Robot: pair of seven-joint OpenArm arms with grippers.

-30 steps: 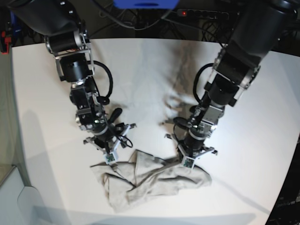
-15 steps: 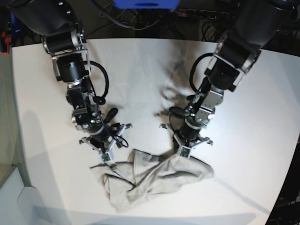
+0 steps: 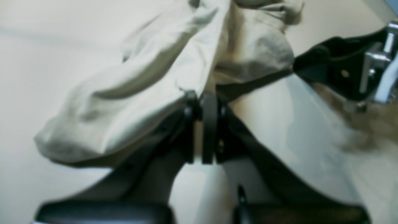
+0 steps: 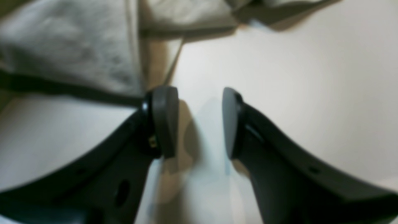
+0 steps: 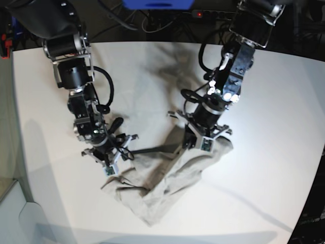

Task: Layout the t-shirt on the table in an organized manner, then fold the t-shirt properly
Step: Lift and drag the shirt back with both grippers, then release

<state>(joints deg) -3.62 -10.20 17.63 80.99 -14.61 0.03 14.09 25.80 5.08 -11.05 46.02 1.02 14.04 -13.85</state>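
Observation:
The beige t-shirt (image 5: 167,190) lies crumpled near the front of the white table (image 5: 284,168), with one corner pulled up and back. My left gripper (image 5: 204,146) is shut on that corner. In the left wrist view its jaws (image 3: 202,104) are pressed together with the t-shirt (image 3: 149,81) pinched between them. My right gripper (image 5: 109,170) stands open at the shirt's left edge. In the right wrist view its fingertips (image 4: 199,121) are apart over bare table, and the t-shirt (image 4: 68,53) lies just beyond the left finger. The right gripper (image 3: 339,73) also shows in the left wrist view.
A power strip with cables (image 5: 218,15) and a blue object (image 5: 157,4) sit beyond the table's far edge. A white box (image 5: 18,213) stands off the front left corner. The table's curved edge runs along the left and the right.
My left gripper has moved back and up with the shirt corner, stretching the cloth toward the table's middle. My right gripper has shifted slightly left and stays open.

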